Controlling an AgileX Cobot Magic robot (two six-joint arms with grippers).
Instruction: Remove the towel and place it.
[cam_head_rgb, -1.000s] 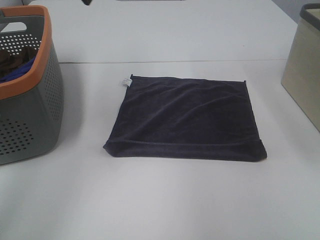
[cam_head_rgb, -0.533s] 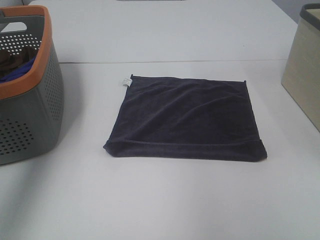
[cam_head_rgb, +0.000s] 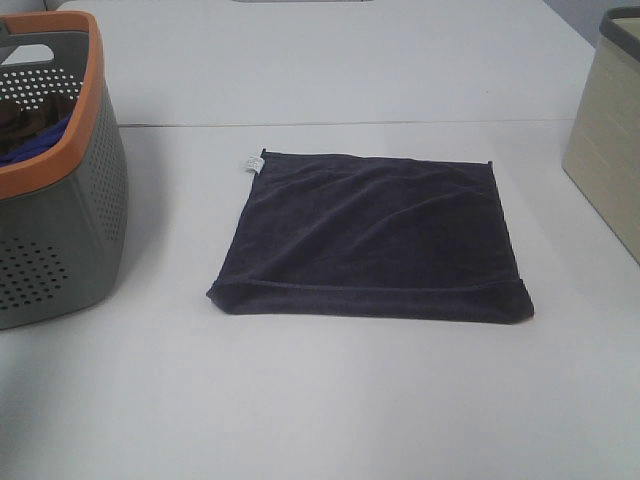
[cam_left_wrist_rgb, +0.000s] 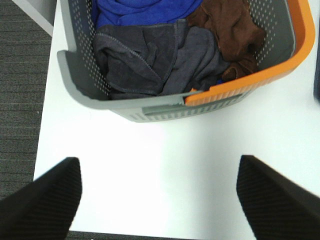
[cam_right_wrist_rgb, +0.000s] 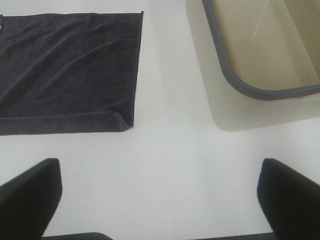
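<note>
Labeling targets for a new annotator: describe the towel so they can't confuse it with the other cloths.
On the white table, between the orange-rimmed basket at the left and the beige bin at the right, one cloth lies flat. That is the towel: dark navy, roughly square, with a white tag at its far-left corner. The blue, grey and brown cloths are crumpled inside the basket.

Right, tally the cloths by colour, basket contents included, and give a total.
Dark navy: 1, the towel flat on the table.
Bright blue: 1, blue cloth in the basket.
Grey: 1, grey cloth in the basket.
Brown: 1, brown cloth in the basket.
Total: 4
</note>
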